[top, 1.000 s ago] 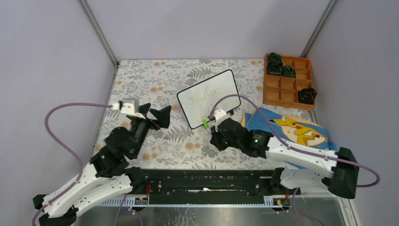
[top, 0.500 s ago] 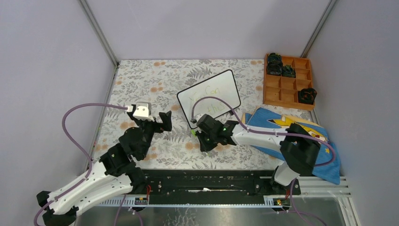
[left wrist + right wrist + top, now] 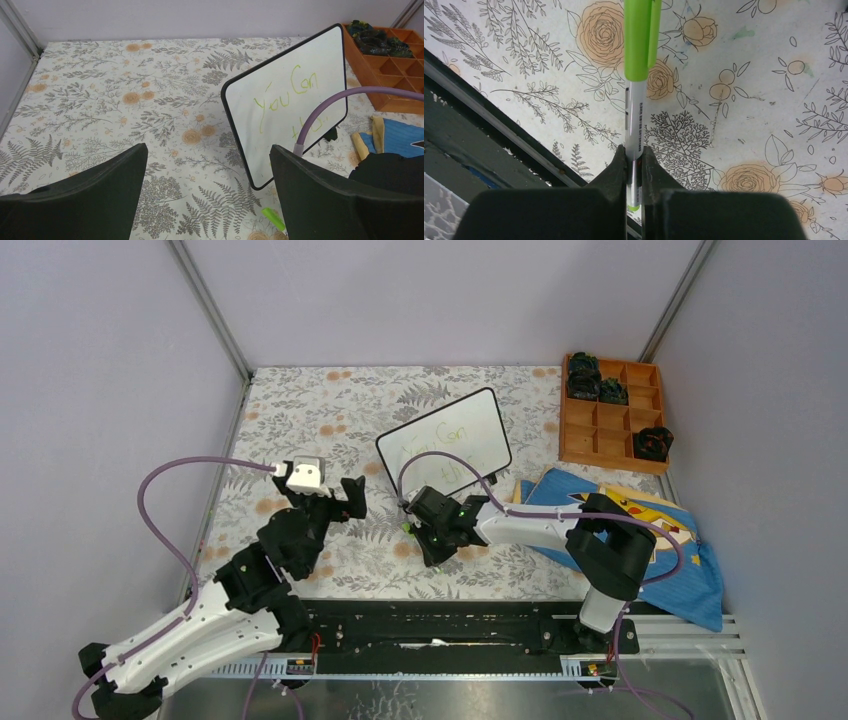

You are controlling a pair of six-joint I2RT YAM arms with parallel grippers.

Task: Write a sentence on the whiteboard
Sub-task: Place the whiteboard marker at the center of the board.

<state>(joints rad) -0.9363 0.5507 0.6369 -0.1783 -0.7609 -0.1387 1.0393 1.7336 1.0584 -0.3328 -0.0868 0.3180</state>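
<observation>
From above, the board (image 3: 470, 420) is standing propped on its feet toward the far edge, about mid-width, facing our bases so both arms can reach it. The sentence (image 3: 440, 445) is showing faintly in green across it. Our right fingers (image 3: 432, 532) are hanging low over the bench (image 3: 330, 400) just off the board's near left corner and are carrying the pen (image 3: 408, 527), which is not touching the board. Our left fingers (image 3: 350, 490) are waiting to the left of the board, probably to leave the writing arm room. A tray (image 3: 612, 425) is sitting at the far right corner, and a cloth (image 3: 690, 570) is lying along the right edge.

Through the left wrist we are looking between the left fingers (image 3: 100, 195), which are spread wide and gripping nothing. "You Can" is reading clearly on the board (image 3: 325, 60). A purple cable (image 3: 325, 100) is hiding part of the second line.

At the right wrist the right fingers (image 3: 614, 175) are pinching tight on the pen's (image 3: 634, 125) white barrel. Its green cap end is pointing away over the bench (image 3: 749, 100), close to the board's near left corner. Which end is the writing tip we cannot tell. We are judging that parking the pen off the board is sparing it stray marks.
</observation>
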